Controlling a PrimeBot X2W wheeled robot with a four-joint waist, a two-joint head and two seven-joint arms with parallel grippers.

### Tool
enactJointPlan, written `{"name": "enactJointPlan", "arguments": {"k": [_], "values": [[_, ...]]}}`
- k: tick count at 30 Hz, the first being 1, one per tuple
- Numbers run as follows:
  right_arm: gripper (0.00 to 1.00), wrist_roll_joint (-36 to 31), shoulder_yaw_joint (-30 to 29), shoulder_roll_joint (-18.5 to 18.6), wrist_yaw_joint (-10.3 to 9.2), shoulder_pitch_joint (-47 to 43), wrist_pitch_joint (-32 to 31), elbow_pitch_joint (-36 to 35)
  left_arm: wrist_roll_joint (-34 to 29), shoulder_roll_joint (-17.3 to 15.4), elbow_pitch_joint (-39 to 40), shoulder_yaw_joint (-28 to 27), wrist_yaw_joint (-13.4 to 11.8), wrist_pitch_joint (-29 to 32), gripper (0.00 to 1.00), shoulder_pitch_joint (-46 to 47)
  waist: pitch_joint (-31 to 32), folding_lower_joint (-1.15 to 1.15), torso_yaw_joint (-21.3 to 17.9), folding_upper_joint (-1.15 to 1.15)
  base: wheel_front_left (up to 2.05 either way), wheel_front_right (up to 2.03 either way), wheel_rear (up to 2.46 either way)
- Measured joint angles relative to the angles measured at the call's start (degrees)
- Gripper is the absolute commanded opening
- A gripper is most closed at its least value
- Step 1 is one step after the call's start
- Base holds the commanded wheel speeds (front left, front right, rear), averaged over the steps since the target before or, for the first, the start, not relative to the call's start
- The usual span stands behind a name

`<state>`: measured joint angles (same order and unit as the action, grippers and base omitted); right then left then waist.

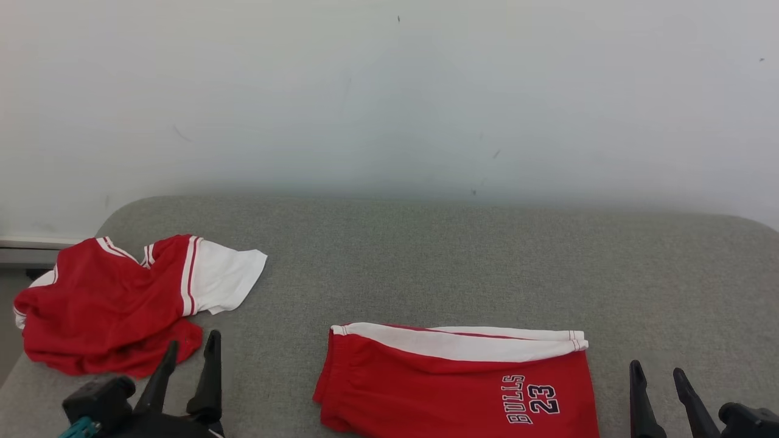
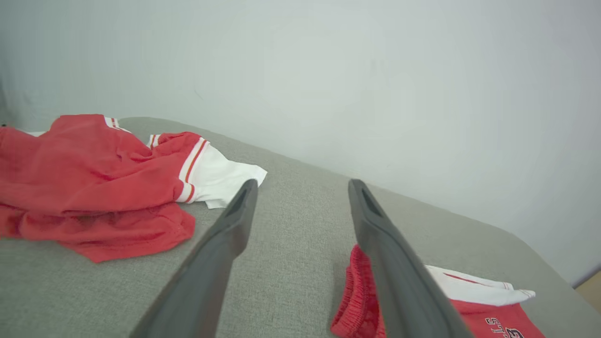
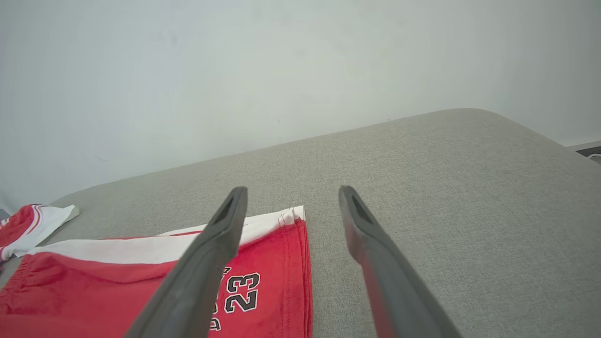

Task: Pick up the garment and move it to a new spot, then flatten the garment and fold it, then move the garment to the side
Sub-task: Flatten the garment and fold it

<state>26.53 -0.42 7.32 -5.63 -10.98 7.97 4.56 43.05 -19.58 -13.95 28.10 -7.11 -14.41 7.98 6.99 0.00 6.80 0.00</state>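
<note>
Right claw (image 1: 656,367), shorts (image 1: 456,389): partly off-frame.

shorts (image 1: 450,389) btm cropped, shirt (image 2: 84,173) L side cropped

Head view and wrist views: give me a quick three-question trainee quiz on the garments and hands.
1. True or false: the left hand and right hand are both open, holding nothing.
2. Fill in: the number printed on the shorts is ___.
3. Which garment lies crumpled? A) shirt B) shorts C) both
Key: 1 true; 2 23; 3 A.
</note>
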Motion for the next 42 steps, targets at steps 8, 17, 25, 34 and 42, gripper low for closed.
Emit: {"name": "enactJointPlan", "arguments": {"k": [8,17,25,34,42], "values": [[1.00,0.1,1.5,-1.9,-0.16,3.6,1.9,1.6,-6.0,4.4,2.7,-6.7,0.0,0.0,1.00,-5.9,0.3,0.00,-1.0,0.00,0.00,0.00,0.00],[1.00,0.1,2.6,-1.9,0.11,4.4,2.7,4.0,-9.7,4.8,2.0,-4.4,0.0,0.0,1.00,-8.1,-0.7,0.01,-2.0,0.00,0.00,0.00,0.00],[1.00,0.1,3.0,-2.0,0.62,4.6,3.2,5.2,-10.5,4.6,-0.8,-3.4,0.0,0.0,1.00,-10.2,-1.3,0.01,-2.5,0.00,0.00,0.00,0.00],[1.00,-0.1,3.3,-2.0,1.11,5.8,3.7,6.7,-11.2,4.7,-1.6,-3.7,0.0,0.0,1.00,-10.0,-1.6,0.01,-2.6,0.00,0.00,0.00,0.00],[1.00,-0.1,3.5,-2.0,1.21,5.8,3.9,8.0,-12.3,4.9,-1.9,-4.8,0.0,0.0,1.00,-10.0,-1.8,0.01,-2.6,0.00,0.00,0.00,0.00]]}}
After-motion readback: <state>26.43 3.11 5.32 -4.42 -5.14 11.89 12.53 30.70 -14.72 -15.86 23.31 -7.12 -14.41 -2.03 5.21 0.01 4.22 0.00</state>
